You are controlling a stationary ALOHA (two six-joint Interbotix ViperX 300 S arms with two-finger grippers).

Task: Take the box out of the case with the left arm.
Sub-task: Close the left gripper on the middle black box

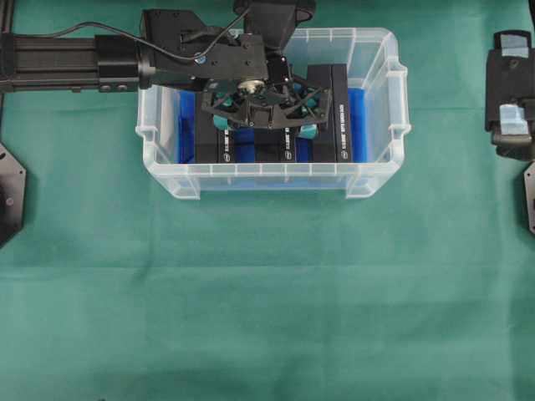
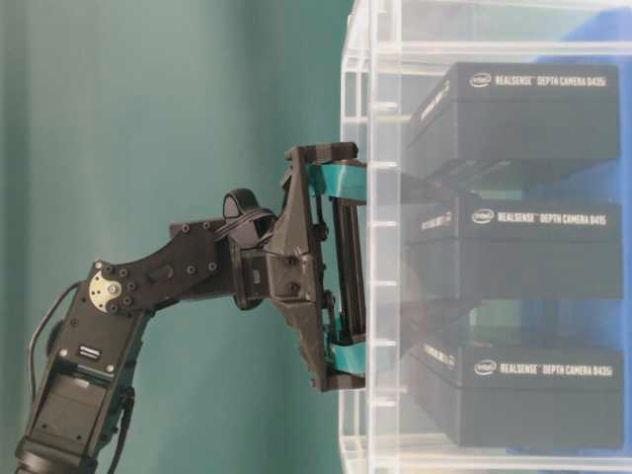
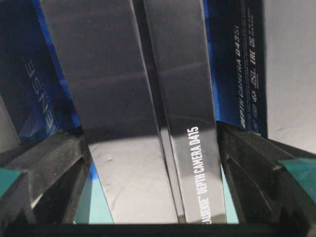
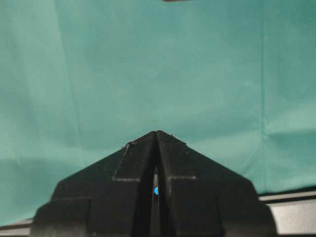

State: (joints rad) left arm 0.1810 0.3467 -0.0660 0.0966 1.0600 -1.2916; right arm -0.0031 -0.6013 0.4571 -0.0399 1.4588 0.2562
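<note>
The clear case (image 1: 267,180) with a blue bottom stands at the back middle of the green cloth, and black camera boxes (image 1: 338,109) stand on edge inside it. My left gripper (image 1: 265,127) reaches down around the middle box, open wide, with a teal pad on either side. In the left wrist view a black box (image 3: 113,98) printed "DEPTH CAMERA D415" lies between the fingers (image 3: 49,168), with a slim gap at each side. From table level the left gripper (image 2: 346,269) is at the case (image 2: 370,99) wall, level with the middle box (image 2: 513,247). My right gripper (image 4: 156,133) is shut and empty over bare cloth.
The right arm (image 1: 510,92) is parked at the right edge of the overhead view, away from the case. Green cloth (image 1: 267,317) covers the table in front of the case. Black mounting plates sit at the far left and right edges.
</note>
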